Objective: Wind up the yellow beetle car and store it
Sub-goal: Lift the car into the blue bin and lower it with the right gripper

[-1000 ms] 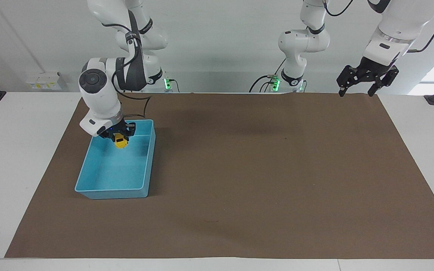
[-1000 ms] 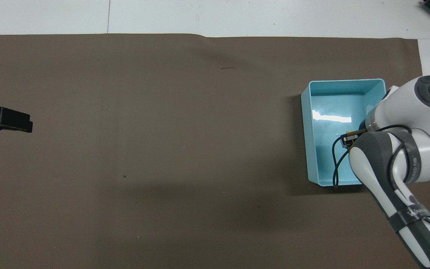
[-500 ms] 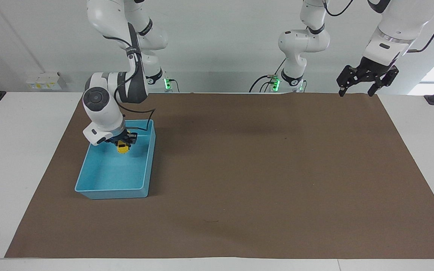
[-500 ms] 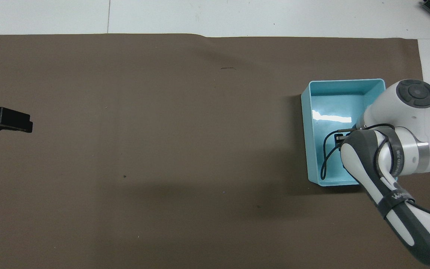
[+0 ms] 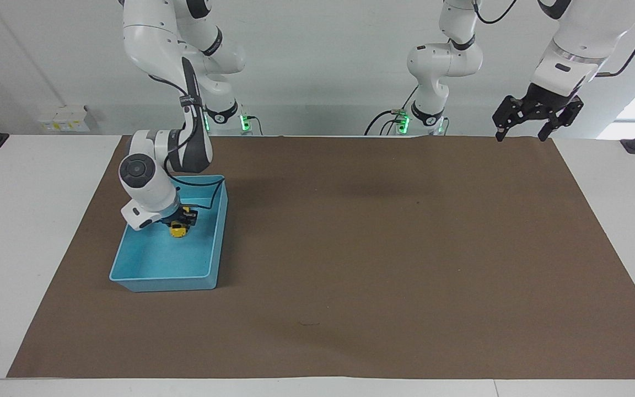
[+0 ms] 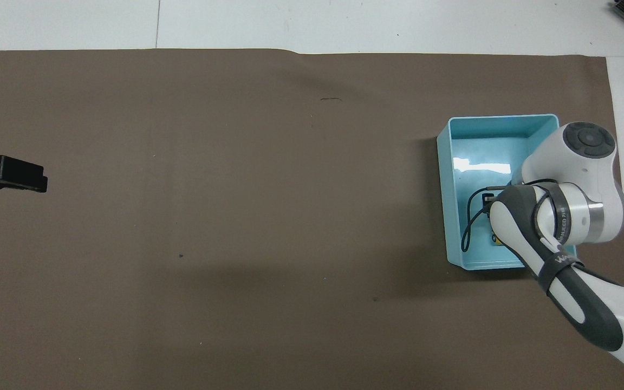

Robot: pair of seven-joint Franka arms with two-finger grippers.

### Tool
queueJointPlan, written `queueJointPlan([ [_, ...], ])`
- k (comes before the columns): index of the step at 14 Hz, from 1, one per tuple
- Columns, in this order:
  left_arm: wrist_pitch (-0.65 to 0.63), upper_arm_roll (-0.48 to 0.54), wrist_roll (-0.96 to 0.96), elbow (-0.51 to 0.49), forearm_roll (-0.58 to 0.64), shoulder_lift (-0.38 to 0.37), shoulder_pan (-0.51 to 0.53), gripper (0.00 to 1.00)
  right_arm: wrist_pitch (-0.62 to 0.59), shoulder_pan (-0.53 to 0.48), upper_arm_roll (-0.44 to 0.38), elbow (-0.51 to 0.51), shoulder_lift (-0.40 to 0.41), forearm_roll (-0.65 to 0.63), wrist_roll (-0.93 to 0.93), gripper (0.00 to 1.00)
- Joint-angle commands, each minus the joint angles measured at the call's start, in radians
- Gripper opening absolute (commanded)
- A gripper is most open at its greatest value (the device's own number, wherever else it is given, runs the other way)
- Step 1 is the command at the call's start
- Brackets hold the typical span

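Observation:
The yellow beetle car [image 5: 178,231] is between the fingers of my right gripper [image 5: 180,225], which is opening to let it go. The gripper reaches down inside the light-blue bin [image 5: 130,279], in the half nearer the robots, with the car low by the bin's floor. I cannot tell whether the car touches the floor. In the overhead view the right arm's wrist [image 6: 572,179] hangs over the bin [image 6: 443,189] and hides the car. My left gripper [image 5: 519,135] is open and empty, waiting high over the mat's corner at the left arm's end, and shows in the overhead view [image 6: 19,179].
A brown mat [image 5: 383,248] covers most of the white table. A cable loops from the right wrist over the bin. The bin stands at the right arm's end of the mat.
My right gripper has gone down deeper into the bin with the car still in it. The left arm has not moved.

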Motion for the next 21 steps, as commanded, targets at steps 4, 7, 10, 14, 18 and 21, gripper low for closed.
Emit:
queueJointPlan([
  [4,-0.009,-0.008,-0.004,-0.016,-0.012,-0.02,0.019,1.0,-0.034,-0.011,0.013,0.01,-0.028,0.022,0.001,1.0],
  [7,-0.009,-0.008,-0.004,-0.016,-0.012,-0.022,0.019,1.0,-0.112,-0.007,0.015,0.053,-0.077,0.063,-0.001,1.0],
  [10,-0.009,-0.008,-0.004,-0.016,-0.012,-0.02,0.019,1.0,-0.14,-0.01,0.017,0.076,-0.131,0.121,-0.042,1.0],
  [14,-0.009,-0.008,-0.004,-0.016,-0.012,-0.02,0.019,1.0,-0.208,-0.013,0.014,0.148,-0.166,0.175,-0.09,1.0],
  [18,-0.009,-0.008,-0.004,-0.016,-0.012,-0.02,0.019,1.0,-0.29,-0.013,0.006,0.262,-0.179,0.18,-0.093,1.0],
  [21,-0.009,-0.008,-0.004,-0.016,-0.012,-0.02,0.019,1.0,-0.34,-0.013,0.006,0.294,-0.231,0.181,-0.091,1.0],
])
